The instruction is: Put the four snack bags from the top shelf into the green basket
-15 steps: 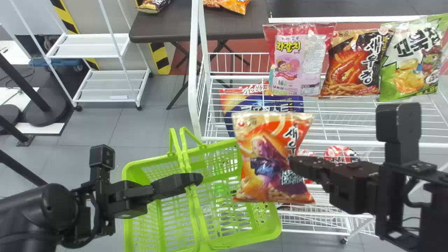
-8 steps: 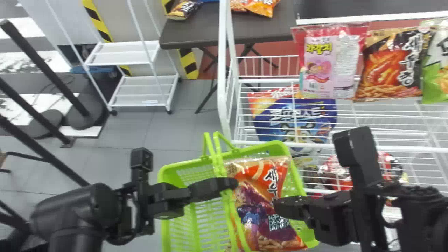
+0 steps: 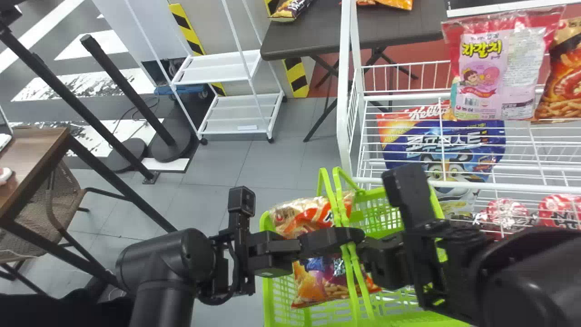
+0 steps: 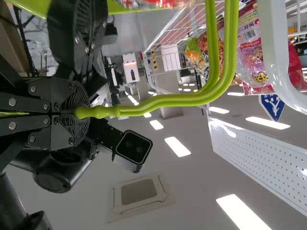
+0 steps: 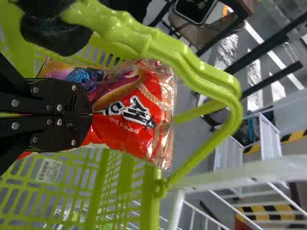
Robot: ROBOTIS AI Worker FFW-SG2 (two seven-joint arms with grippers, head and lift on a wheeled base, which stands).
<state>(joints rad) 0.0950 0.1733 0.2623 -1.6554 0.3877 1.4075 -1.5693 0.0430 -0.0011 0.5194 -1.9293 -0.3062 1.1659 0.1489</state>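
The right wrist view shows the right gripper (image 3: 366, 250) apparently pinching the snack bag (image 3: 317, 288); the left gripper (image 3: 356, 235), pointing inward, clamps the basket handles (image 3: 337, 197).

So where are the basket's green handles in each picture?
Head view: handles, lower middle, over the orange bag.
Left wrist view: handles, held by the left claw, bending out to the picture's edge.
Right wrist view: handles, large, arching past the bag.
Shared landmark: the white rack.
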